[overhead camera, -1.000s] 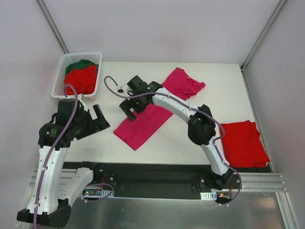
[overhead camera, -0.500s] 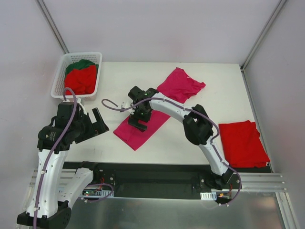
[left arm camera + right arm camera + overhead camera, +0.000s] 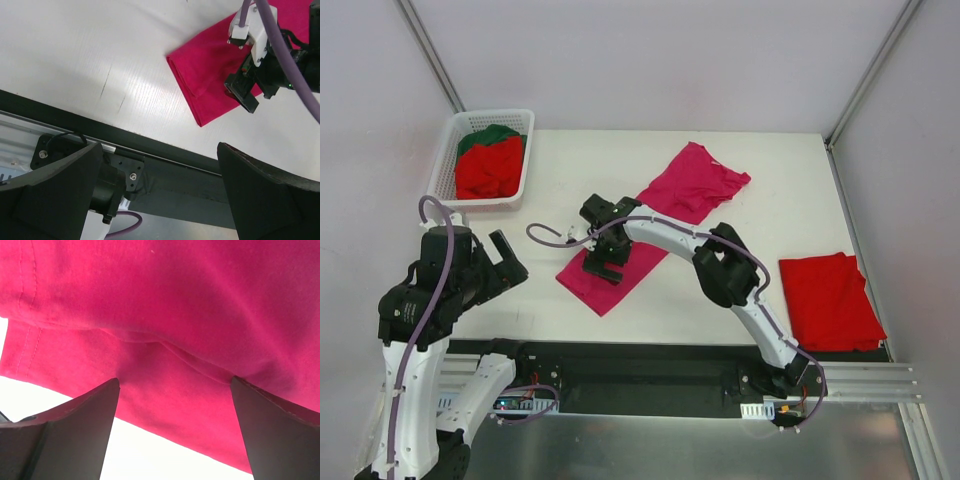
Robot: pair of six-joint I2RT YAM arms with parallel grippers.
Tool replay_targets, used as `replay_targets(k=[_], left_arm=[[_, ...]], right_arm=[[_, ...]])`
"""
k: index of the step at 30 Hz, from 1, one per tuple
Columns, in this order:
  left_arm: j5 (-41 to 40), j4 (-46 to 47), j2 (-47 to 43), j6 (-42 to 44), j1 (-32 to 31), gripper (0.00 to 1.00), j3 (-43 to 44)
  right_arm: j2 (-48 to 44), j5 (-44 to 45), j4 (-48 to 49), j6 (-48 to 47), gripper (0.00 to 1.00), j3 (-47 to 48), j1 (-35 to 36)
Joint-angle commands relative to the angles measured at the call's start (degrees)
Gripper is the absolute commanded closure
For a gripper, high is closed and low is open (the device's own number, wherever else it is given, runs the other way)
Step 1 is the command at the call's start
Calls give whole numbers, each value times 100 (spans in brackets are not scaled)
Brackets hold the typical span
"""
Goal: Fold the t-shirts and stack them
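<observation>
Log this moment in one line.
stage: folding magenta t-shirt | right fingers: open, low over its near end | left fingers: open, empty, off cloth | red t-shirt: folded, at right

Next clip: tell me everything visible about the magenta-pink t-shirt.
The magenta-pink t-shirt is soft plain cloth with stitched hems, folded lengthwise into a long band. It lies flat on the white table, running diagonally from near left to far right. The open right gripper is low over its near end; contact is unclear.

Magenta t-shirt (image 3: 695,190), white basket (image 3: 527,155)
</observation>
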Motion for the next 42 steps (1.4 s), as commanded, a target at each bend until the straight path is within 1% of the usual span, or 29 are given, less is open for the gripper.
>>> replay_targets(k=[1, 4, 11, 15, 19, 24, 26, 31, 33, 34, 37, 40, 41, 42], left_arm=[[-293, -113, 125, -55, -43, 1, 298], [-258, 1, 178, -29, -43, 1, 316], [-74, 388, 336, 24, -51, 1, 114], [58, 686, 407, 24, -51, 1, 8], [164, 898, 424, 6, -51, 1, -132], [295, 1109, 424, -11, -51, 1, -326], [330, 1188, 442, -11, -43, 1, -378], [401, 1250, 451, -2, -51, 1, -405], [410, 1267, 459, 33, -51, 1, -396], [410, 1259, 451, 41, -51, 1, -387], [410, 1259, 451, 59, -51, 1, -379], [576, 1267, 424, 94, -43, 1, -396], [612, 1259, 416, 112, -51, 1, -396], [629, 1250, 407, 129, -51, 1, -396]], right_arm=[[-59, -39, -456, 502, 4, -615, 102], [-331, -56, -596, 783, 4, -1020, 120], [-1227, -161, -649, 1258, 4, -2522, 182], [-1736, -320, -781, 1531, 4, -3041, 182], [-2010, -452, -877, 1610, 4, -3306, 190], [-2256, -39, -1291, 1575, 4, -3237, 182], [-2449, 75, -1343, 1706, 4, -3018, 138], [-2670, -21, -1317, 2435, 4, -2332, -178], [-2766, 110, -1186, 2663, 4, -2112, -397], [-2793, 145, -1125, 2926, 4, -2077, -503], [-2688, 225, -878, 3602, 4, -1997, -1004], [-2276, 707, -798, 3850, 4, -1770, -1215], [-2144, 1091, -903, 3982, 4, -1673, -1251], [-2029, 1217, -922, 4035, 4, -1515, -1329]])
